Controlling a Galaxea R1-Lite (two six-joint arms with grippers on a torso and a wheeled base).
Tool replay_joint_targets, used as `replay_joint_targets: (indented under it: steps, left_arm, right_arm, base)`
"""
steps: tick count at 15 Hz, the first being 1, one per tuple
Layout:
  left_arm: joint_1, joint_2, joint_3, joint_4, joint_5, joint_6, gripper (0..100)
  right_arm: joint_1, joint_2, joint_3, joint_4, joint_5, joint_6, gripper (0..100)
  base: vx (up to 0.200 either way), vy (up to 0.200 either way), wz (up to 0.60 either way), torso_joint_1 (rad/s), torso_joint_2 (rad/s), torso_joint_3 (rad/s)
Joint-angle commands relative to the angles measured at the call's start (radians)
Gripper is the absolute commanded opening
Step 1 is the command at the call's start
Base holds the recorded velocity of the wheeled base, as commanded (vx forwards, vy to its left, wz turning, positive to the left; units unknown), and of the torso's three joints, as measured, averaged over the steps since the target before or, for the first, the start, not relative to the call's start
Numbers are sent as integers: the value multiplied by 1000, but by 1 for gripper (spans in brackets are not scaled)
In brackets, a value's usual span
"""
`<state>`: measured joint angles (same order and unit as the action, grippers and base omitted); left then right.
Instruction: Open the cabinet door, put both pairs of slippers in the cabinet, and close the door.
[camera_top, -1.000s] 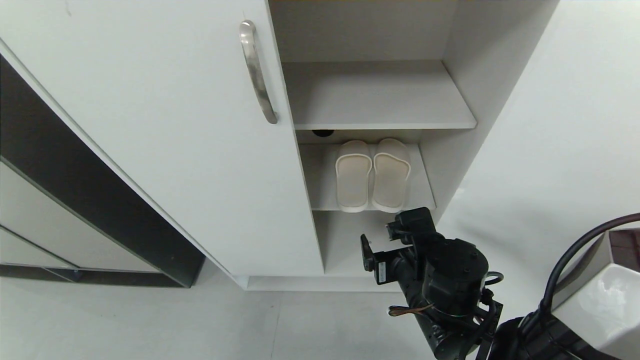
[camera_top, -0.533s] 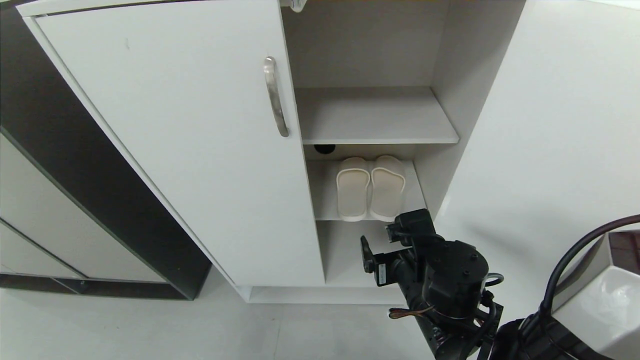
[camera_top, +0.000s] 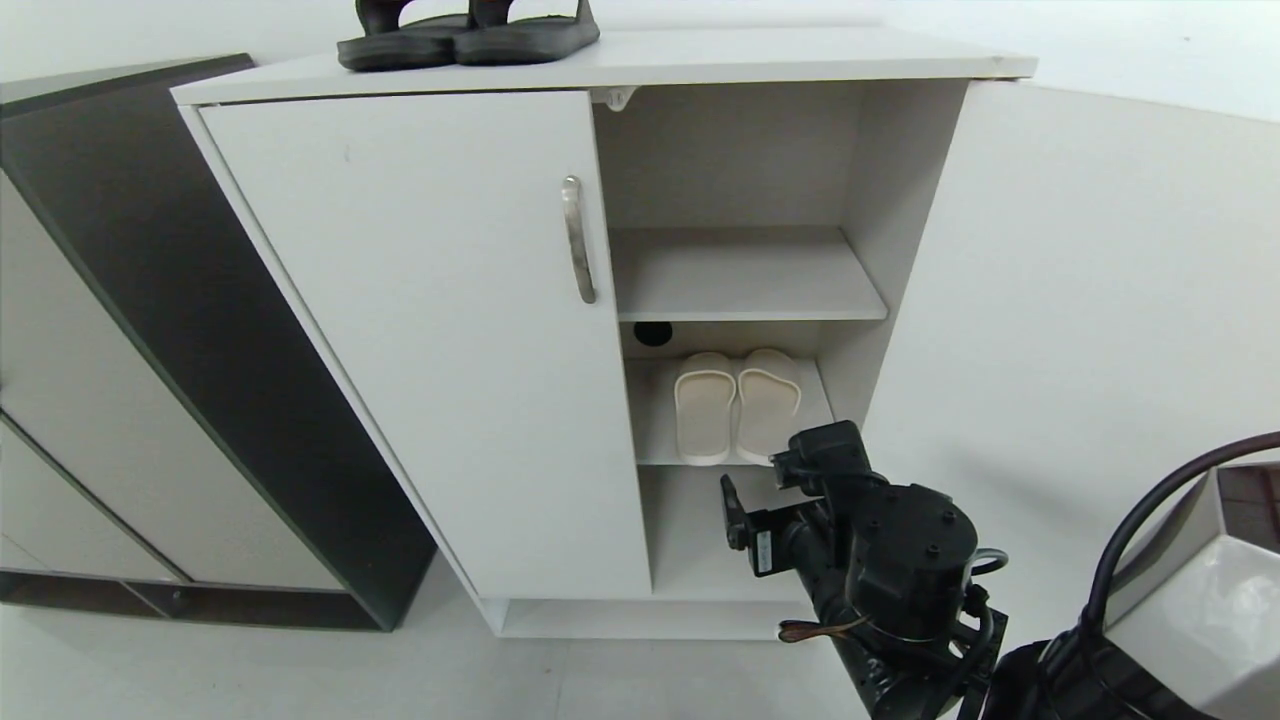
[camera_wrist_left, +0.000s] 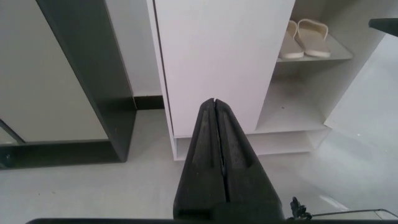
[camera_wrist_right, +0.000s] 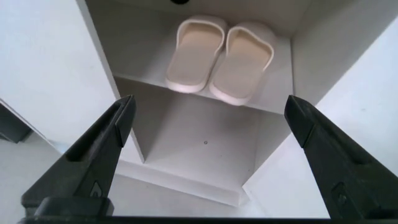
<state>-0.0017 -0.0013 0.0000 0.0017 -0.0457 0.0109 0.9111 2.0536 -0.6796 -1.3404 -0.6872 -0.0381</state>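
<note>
Black slippers (camera_top: 468, 35) at 11 o'clock atop cabinet (camera_top: 800, 52) | right gripper (camera_wrist_right: 210, 106) spread wide, left gripper (camera_wrist_left: 214, 106) pressed together | advise pinching both together, level.

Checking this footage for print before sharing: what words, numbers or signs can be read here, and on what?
None can be read.
A small white sticker on the right arm: too small to read.
The cabinet, white slippers and black slippers: no print visible.
</note>
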Motion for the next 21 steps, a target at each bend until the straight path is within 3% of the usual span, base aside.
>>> replay_joint_targets:
  steps: [1,2,5,7,10,21]
  left_arm:
    - [0,1,0,-2,1,0,0]
    - [0,1,0,-2,1,-2,0]
    - [0,1,0,-2,1,0,0]
    - [0,1,0,-2,1,0,0]
    - [0,1,0,0,1,-2,0]
    - [0,1,0,-2,1,0,0]
  right_arm:
    - [0,3,0,0,0,0,100]
    - [0,-3,6,-3,20,4,100]
    - [22,-90,127,-23,261,41,100]
    - [26,-109,143,-23,295,67,100]
    - [26,-153,192,-23,428,110,100]
    - [23,-124,198,-20,431,103,100]
  base:
    - [0,0,0,2,-2,207]
    - [0,0,0,7,2,198]
    - [0,0,0,5,3,104]
    - [0,0,0,0,0,0]
    - [0,0,0,0,0,0]
    - [0,18,0,2,0,13]
